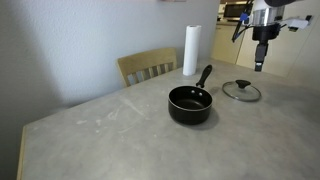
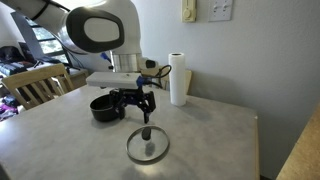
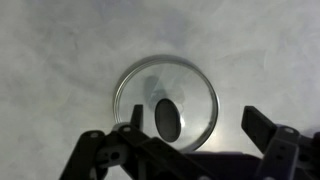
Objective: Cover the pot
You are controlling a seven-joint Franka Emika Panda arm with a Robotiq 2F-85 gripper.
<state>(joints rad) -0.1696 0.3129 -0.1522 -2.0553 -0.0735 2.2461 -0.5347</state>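
A white paper roll (image 1: 191, 50) stood upright behind the pot (image 1: 190, 103), near the far edge of the surface (image 1: 100, 140). A wooden chair (image 1: 148, 66) was tucked against that edge, by the wall (image 1: 70, 40). The pot sat uncovered near the middle of the surface, its long handle aimed toward the roll. A glass lid (image 1: 241, 91) lay flat beside the pot but apart from it, knob up.

The claw (image 1: 261, 64) hung above the lid without touching it. In the wrist view its jaws were spread wide to either side of the knob and held nothing.

The strip of surface between pot and lid was bare, and broad open room lay on the near side of the pot. In an exterior view the claw (image 2: 146, 112) overlapped the side of the pot (image 2: 100, 107). In the wrist view the knob (image 3: 167, 118) showed as a dark oval, the fingers (image 3: 265, 128) were cut off at the bottom edge, and the pot lay outside that view.
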